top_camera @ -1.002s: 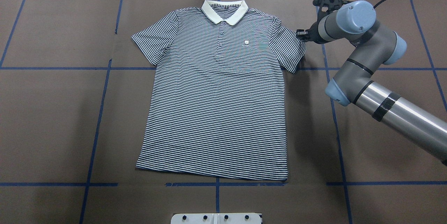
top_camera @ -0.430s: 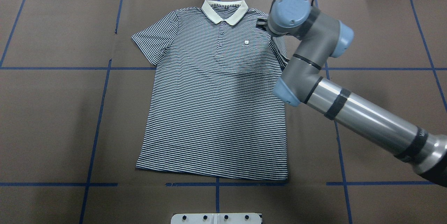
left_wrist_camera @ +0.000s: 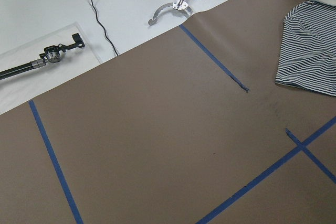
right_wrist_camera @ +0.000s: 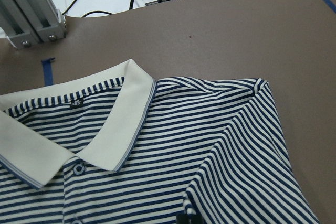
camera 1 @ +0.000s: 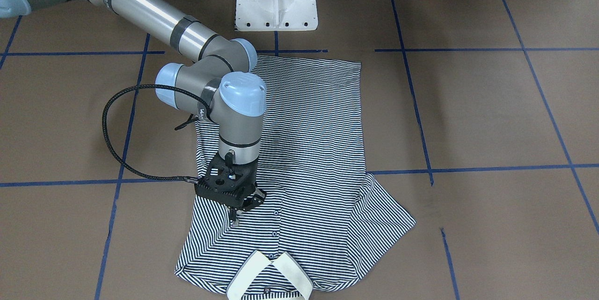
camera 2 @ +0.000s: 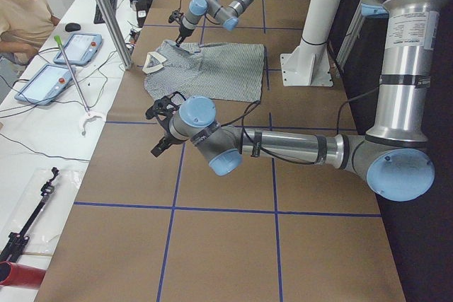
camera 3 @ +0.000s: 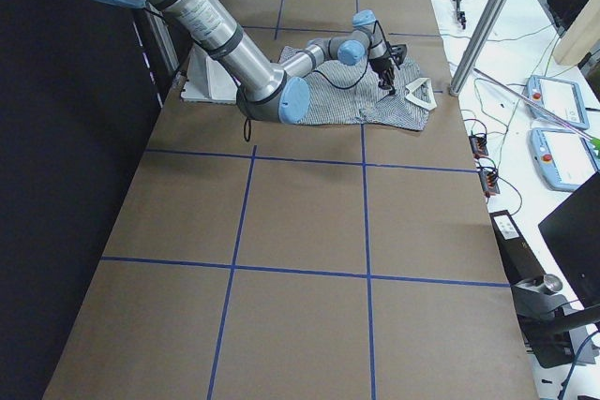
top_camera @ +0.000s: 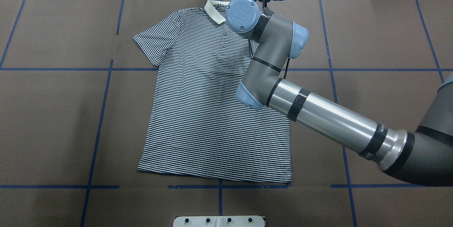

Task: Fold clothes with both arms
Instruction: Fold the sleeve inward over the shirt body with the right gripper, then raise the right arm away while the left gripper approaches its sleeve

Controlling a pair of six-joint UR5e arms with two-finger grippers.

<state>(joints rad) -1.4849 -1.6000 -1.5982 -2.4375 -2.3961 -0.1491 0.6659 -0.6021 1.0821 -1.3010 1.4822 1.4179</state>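
Pinches the folded-in right sleeve of the striped shirt with the right gripper, fingers closed on the cloth, over the chest. Lies flat at the middle of the table, collar on the far side. Cannot tell open or closed for the left gripper, well left of the shirt.

You have one polo shirt, one desk, two arms, left arm and right arm, and one person.
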